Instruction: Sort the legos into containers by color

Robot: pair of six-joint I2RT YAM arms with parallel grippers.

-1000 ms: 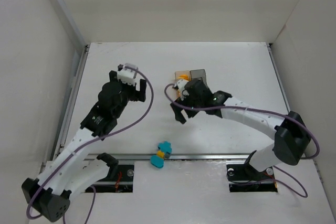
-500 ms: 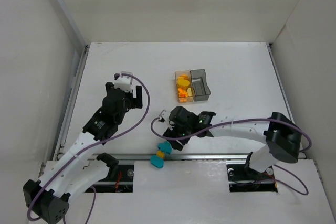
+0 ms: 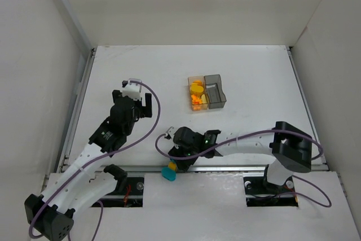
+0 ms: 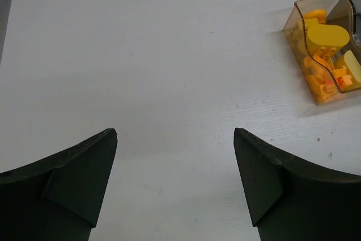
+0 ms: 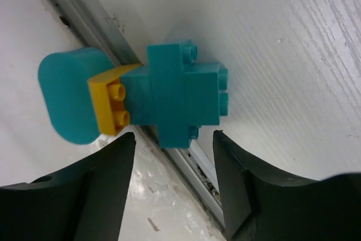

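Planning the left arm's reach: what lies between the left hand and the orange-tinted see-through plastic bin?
Nothing. The left wrist view shows only bare white tabletop between the open left hand and the orange-tinted see-through plastic bin.

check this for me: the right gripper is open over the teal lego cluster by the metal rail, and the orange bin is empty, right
Not quite. The orange bin is not empty: the left wrist view shows yellow and orange pieces in it. The rest stands: the right gripper is open over the teal lego cluster by the metal rail.
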